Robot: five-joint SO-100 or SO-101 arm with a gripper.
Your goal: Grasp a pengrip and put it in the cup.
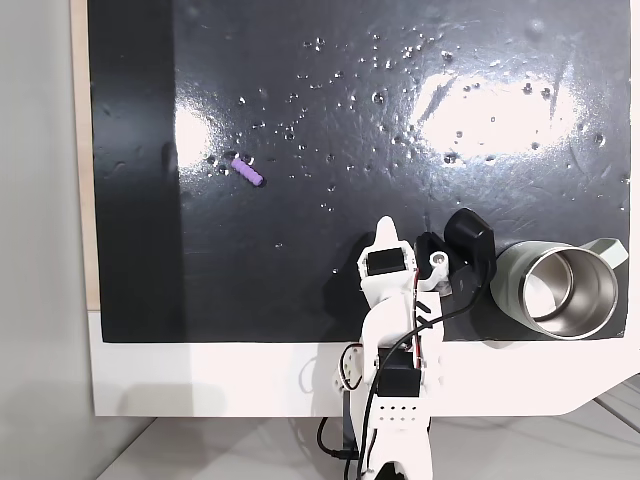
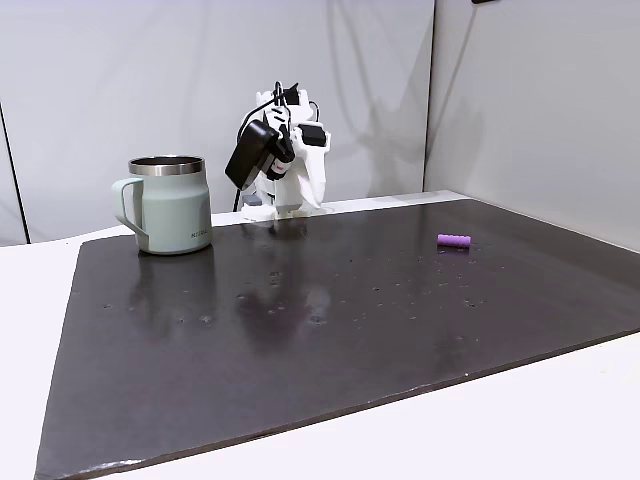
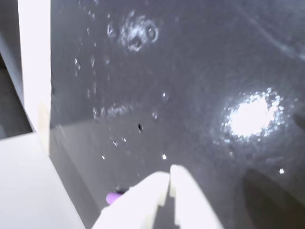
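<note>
On black glossy counter [image 1: 300, 260]: matte grey-green steel cup [image 1: 556, 292] by right edge in a fixed view; white two-finger tool [image 3: 170, 183] raised beside it, fingertips nearly closed, empty; tiny purple ribbed pengrip [image 1: 247, 172] well apart, lying flat.

Glossy black mat [image 1: 300, 280] with pale specks. Cup [image 2: 172, 215]: matt grey-green wall, shiny steel interior. Ribbed, rubbery purple pengrip [image 1: 248, 173].
</note>
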